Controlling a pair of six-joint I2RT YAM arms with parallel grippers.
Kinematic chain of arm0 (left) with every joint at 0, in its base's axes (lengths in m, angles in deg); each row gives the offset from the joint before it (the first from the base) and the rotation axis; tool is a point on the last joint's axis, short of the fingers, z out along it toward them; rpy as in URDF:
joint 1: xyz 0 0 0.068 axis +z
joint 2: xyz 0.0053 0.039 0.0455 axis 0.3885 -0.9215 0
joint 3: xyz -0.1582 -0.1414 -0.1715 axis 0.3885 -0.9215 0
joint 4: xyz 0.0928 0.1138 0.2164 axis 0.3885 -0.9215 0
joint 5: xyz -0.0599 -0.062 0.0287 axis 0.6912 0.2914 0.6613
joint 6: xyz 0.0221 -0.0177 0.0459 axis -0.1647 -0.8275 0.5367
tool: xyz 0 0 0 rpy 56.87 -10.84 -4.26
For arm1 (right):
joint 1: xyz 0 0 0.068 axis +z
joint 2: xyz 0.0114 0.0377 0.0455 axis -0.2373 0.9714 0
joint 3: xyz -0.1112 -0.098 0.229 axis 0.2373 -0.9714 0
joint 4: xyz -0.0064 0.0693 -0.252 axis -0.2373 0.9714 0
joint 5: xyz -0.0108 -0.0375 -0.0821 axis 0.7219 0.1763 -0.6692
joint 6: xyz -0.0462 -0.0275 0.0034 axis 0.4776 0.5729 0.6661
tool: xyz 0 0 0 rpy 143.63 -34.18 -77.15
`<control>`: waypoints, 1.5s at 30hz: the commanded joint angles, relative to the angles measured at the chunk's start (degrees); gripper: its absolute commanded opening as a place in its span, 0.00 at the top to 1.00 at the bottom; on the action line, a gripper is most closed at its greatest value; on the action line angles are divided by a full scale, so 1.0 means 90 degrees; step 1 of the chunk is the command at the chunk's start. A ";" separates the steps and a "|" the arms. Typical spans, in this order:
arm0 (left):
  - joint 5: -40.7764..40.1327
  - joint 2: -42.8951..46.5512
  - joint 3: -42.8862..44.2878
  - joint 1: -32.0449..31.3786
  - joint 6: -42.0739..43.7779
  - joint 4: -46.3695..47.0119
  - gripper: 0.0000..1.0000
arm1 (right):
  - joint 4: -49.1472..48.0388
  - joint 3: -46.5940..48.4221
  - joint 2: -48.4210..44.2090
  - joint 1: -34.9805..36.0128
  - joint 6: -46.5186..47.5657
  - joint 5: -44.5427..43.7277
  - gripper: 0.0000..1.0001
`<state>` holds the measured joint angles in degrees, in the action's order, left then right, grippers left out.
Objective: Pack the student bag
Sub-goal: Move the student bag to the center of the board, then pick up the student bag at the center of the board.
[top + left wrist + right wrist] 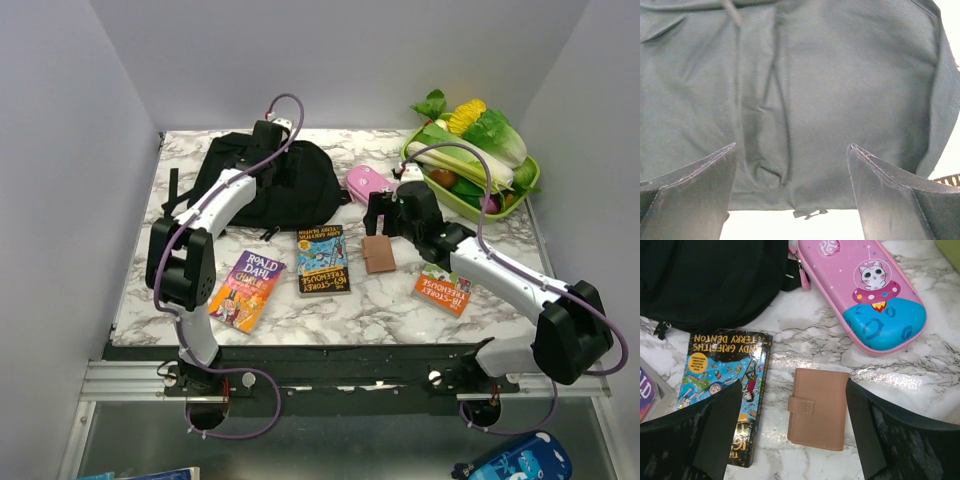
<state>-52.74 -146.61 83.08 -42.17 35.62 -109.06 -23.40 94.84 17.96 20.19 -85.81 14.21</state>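
Note:
The student bag, a black fabric backpack, lies at the back left of the marble table. My left gripper hovers over its middle. In the left wrist view the bag's cloth fills the frame and the left gripper stands open, nothing between its fingers. My right gripper hangs open over a small brown wallet. In the right wrist view the wallet lies flat between the spread fingers of the right gripper, touched by neither.
A pink pencil case lies right of the bag. A Treehouse book, a Roald Dahl book and an orange book lie along the front. A green vegetable tray stands at the back right.

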 commanded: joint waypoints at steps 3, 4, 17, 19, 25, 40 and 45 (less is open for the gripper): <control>-0.0802 -0.0702 0.0569 0.0709 -0.1079 -0.0465 0.06 | -0.0336 -0.0179 -0.0594 0.0129 -0.0056 0.0006 0.09; -0.0696 -0.0829 0.0667 0.0739 -0.1089 -0.0582 0.06 | -0.0327 -0.0228 -0.0672 0.0148 -0.0037 -0.0013 0.09; -0.0490 -0.1786 0.0756 0.0788 -0.1138 -0.0925 0.15 | -0.0317 -0.0892 -0.1600 0.0187 -0.0076 -0.0101 0.13; -0.0257 -0.1846 0.0727 0.0788 -0.1129 -0.0896 0.28 | -0.0278 -0.0912 -0.1649 0.0187 -0.0085 -0.0130 0.13; -0.0353 -0.1915 0.0814 0.0847 -0.1177 -0.0974 0.94 | -0.0229 -0.0971 -0.1854 0.0197 -0.0075 -0.0111 0.15; 0.1540 -0.0255 0.1849 0.1169 -0.1841 -0.1540 1.00 | -0.0122 -0.1381 -0.2450 0.0187 0.0071 -0.0364 0.20; 0.1746 0.0224 0.2260 0.1189 -0.1696 -0.1765 1.00 | 0.0034 -0.1478 -0.2772 0.0187 0.0149 -0.0521 0.21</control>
<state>-41.63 -151.68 98.83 -31.70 20.67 -125.56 -24.30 82.58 -4.40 21.50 -85.44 12.20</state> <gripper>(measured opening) 0.014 0.795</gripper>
